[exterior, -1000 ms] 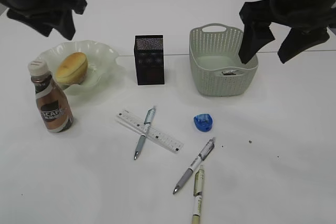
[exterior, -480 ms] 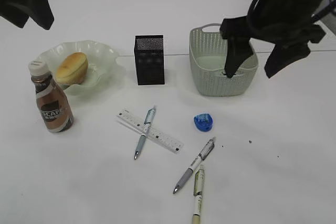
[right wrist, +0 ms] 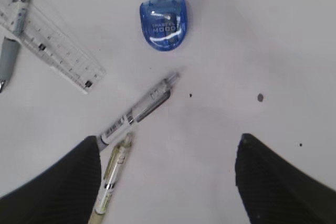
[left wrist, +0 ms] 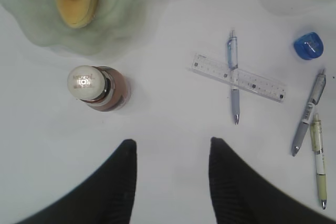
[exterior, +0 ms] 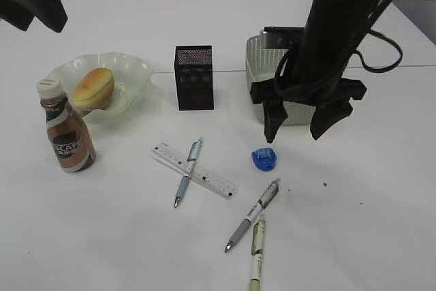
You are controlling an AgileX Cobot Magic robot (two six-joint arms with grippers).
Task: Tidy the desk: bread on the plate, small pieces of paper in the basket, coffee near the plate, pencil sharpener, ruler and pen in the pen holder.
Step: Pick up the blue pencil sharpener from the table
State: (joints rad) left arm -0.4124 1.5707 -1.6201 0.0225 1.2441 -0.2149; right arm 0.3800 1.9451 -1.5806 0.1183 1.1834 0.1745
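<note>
- Blue pencil sharpener [exterior: 264,159] flat on the table [exterior: 381,223], just in front of the basket [exterior: 257,59].
- Right gripper [exterior: 296,125] above and just behind the sharpener, fingers spread wide, holding nothing.
- Ruler [exterior: 195,170] left of the sharpener, crossed by a pen [exterior: 187,172].
- Two more pens in front of the sharpener.
- Left gripper [left wrist: 170,182] far left, open, empty.

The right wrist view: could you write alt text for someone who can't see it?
Looking down on a white table between two open black claw fingers, a blue pencil sharpener lies at top centre. Below it lie a grey pen and a yellowish pen, with a clear ruler at upper left.
</note>
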